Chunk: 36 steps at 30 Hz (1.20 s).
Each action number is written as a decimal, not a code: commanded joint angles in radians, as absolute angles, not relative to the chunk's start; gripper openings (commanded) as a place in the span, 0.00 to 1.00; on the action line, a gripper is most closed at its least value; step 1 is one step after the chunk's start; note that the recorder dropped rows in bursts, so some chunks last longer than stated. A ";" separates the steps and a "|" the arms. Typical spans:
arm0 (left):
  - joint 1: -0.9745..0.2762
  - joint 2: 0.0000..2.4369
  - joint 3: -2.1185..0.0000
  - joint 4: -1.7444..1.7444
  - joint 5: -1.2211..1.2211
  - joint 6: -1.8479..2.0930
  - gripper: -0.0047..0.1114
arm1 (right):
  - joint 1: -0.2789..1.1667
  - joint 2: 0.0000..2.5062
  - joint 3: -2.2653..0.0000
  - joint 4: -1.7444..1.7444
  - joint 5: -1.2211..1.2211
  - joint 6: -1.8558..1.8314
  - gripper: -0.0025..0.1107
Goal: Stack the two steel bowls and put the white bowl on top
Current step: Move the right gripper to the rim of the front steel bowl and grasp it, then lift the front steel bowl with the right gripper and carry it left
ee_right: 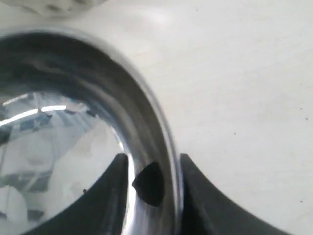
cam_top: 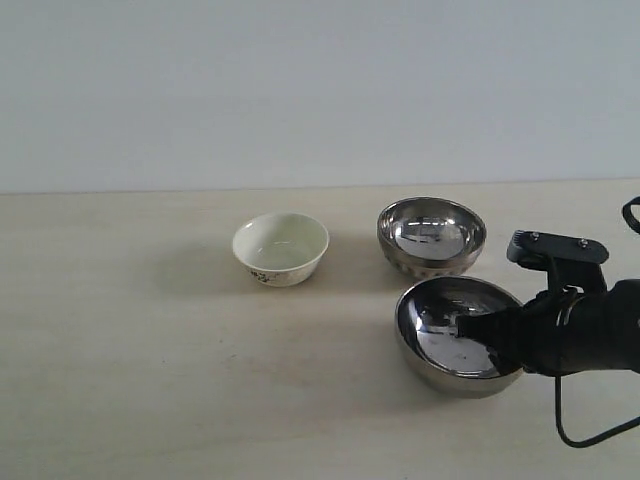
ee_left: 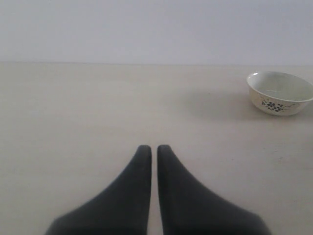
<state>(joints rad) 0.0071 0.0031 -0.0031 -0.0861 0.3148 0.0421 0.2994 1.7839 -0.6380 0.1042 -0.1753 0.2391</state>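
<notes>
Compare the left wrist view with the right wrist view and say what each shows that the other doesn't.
Left wrist only: the small cream-white bowl with a dark floral mark, and the left gripper, shut on nothing. Right wrist only: a shiny round steel bowl, its rim straddled by the right gripper, one finger inside, one outside. Both: the pale tabletop.

The left half of the worktop is found open. A clear gap is noted between the white bowl and the far steel bowl. Hardly any gap is seen between that and the near steel bowl, whose right rim is occupied by the right fingers.
</notes>
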 commanded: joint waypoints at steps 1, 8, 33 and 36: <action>0.002 0.000 0.000 -0.086 0.307 0.037 0.07 | 0.300 1.787 -0.642 0.096 -0.159 0.241 0.02; 0.002 0.000 0.000 -0.086 0.307 0.037 0.07 | 0.300 1.763 -0.642 0.096 -0.113 0.243 0.02; 0.002 0.000 0.000 -0.086 0.307 0.037 0.07 | 0.560 1.501 -0.642 0.096 -0.209 0.379 0.02; 0.002 0.000 0.000 -0.086 0.307 0.037 0.07 | 0.600 1.515 -0.642 0.096 -0.246 0.413 0.02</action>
<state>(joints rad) 0.0071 0.0031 -0.0031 -0.0861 0.3148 0.0421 0.5709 1.5100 -0.6399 0.1023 -0.1914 0.3780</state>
